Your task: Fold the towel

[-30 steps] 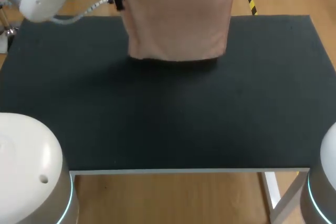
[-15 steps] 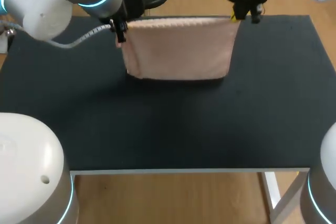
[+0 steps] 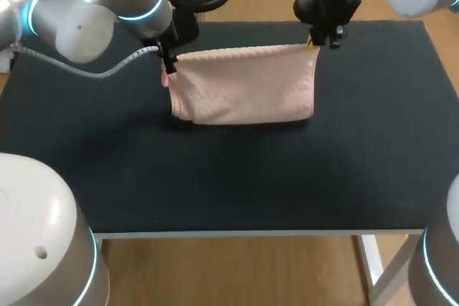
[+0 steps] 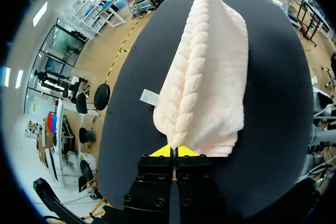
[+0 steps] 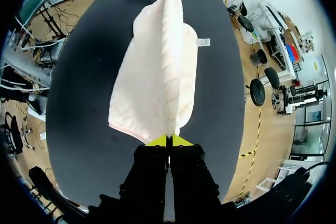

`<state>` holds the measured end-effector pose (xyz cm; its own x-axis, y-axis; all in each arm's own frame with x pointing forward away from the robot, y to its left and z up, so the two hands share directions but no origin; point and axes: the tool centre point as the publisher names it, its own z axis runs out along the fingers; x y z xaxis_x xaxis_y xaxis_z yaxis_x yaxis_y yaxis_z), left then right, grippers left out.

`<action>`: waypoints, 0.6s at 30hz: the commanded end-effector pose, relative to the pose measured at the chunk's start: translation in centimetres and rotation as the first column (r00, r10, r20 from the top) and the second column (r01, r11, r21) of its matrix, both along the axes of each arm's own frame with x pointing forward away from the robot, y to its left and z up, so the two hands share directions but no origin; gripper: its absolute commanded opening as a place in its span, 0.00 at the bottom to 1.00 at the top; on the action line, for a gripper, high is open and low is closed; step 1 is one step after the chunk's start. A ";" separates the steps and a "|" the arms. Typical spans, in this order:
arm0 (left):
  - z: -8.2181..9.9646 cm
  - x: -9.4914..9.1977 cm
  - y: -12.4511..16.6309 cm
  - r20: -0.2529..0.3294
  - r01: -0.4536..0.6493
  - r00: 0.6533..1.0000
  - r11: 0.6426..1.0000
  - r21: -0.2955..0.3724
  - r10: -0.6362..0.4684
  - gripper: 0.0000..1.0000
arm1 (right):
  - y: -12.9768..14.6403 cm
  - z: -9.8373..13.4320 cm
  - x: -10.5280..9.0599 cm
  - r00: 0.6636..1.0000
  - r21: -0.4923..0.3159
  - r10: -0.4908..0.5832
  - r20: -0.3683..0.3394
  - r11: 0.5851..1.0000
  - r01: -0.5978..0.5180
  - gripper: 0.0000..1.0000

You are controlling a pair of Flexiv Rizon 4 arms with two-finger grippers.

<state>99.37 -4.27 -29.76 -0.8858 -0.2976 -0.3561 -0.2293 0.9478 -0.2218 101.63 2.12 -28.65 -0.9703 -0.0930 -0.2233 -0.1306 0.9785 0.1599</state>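
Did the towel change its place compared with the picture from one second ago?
Yes. The towel has come toward the near side: its top edge was beyond the far edge of the table, and now it lies inside that edge.

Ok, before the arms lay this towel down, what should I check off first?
1. Left end effector shut on a towel corner: ok.
2. Right end effector shut on the other corner: ok.
3. Top edge stretched between them without sagging: ok.
4. Towel's lower edge down on the table: ok.
5. Two hanging layers even in length: cannot tell.
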 end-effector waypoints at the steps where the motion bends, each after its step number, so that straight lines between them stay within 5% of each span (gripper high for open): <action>1: -2.6 3.3 -0.2 -0.025 0.005 1.000 1.000 0.003 -0.005 0.00 | 0.1 -2.4 2.0 1.000 -0.009 -0.012 -0.012 1.000 0.012 0.00; 8: -4.1 5.7 -0.8 -0.045 0.053 0.998 0.999 -0.006 -0.053 0.00 | -0.5 -4.8 3.2 0.998 -0.039 -0.053 -0.030 0.998 0.051 0.00; 18: -6.3 6.9 -0.5 -0.093 0.070 0.993 0.997 0.019 -0.068 0.00 | -0.4 -6.1 4.4 0.997 -0.066 -0.072 -0.040 0.995 0.070 0.00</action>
